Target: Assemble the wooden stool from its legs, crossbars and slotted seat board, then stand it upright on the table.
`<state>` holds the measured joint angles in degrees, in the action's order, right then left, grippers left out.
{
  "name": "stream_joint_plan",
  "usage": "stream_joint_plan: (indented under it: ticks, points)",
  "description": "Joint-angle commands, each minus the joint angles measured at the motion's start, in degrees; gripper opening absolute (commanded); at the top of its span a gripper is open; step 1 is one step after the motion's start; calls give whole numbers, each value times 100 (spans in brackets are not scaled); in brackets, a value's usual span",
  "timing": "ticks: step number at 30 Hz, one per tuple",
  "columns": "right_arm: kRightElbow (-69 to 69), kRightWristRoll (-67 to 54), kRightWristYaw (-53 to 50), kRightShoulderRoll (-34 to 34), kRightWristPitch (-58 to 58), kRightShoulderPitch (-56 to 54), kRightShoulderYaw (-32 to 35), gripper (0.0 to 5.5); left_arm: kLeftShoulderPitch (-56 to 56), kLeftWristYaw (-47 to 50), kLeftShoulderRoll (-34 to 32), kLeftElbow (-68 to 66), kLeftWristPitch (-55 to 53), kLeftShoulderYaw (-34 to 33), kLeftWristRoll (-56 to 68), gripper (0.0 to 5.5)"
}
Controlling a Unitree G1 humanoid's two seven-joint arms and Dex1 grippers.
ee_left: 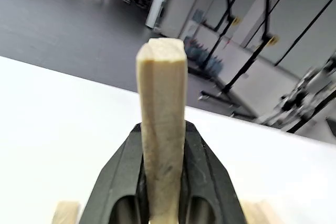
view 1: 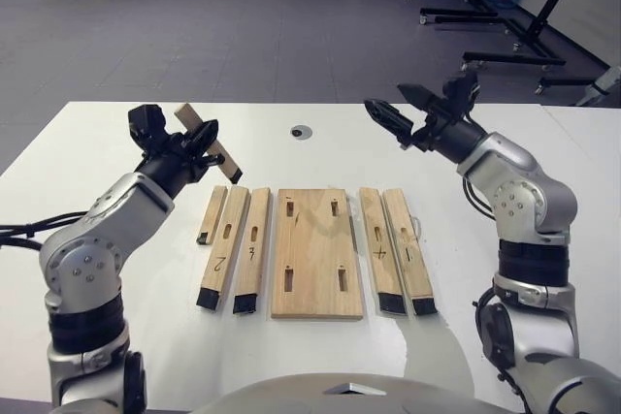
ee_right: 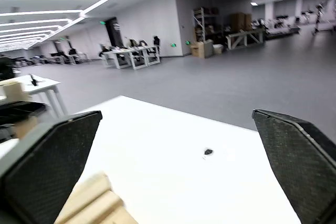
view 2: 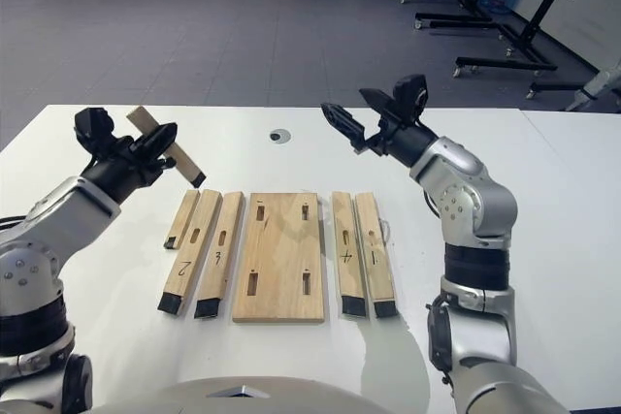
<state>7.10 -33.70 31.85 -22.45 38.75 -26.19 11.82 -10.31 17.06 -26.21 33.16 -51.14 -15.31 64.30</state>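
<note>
Left hand clenches a short pale wooden crossbar; right hand hangs released, slotted wooden seat board below both.

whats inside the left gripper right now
A short wooden piece, clamped in the left gripper above the table. Its middle is covered by the fingers.

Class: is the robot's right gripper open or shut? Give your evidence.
Open: the black two-finger right gripper has its fingers spread wide, holding nothing.
</note>
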Motion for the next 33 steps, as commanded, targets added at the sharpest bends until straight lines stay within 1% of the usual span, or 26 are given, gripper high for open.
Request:
stream_joint_plan:
  ticks: [1, 6, 9, 12, 21, 33]
  points:
    - [275, 156, -330, 44, -93, 431, 30, 526, 737, -179, -170, 766, 204, 522, -985, 39]
    - [322, 372, -498, 133, -298, 640, -186, 526, 1507, -280, 10, 1014, 851, 1176, -2525, 39]
    - [278, 408, -489, 159, -366, 589, -282, 526, 1623, -458, 115, 803, 1232, 1427, -3209, 39]
    - [199, 429, -450, 147, -415, 529, -350, 526, 1673, -660, 300, 501, 1565, 1556, -3640, 39]
    - [160, 486, -405, 172, -466, 479, -467, 526, 1775, -943, 965, 145, 1794, 1418, -4019, 39]
    - [162, 484, -417, 186, -474, 477, -523, 526, 1988, -1272, 1380, -21, 1937, 1498, -4516, 39]
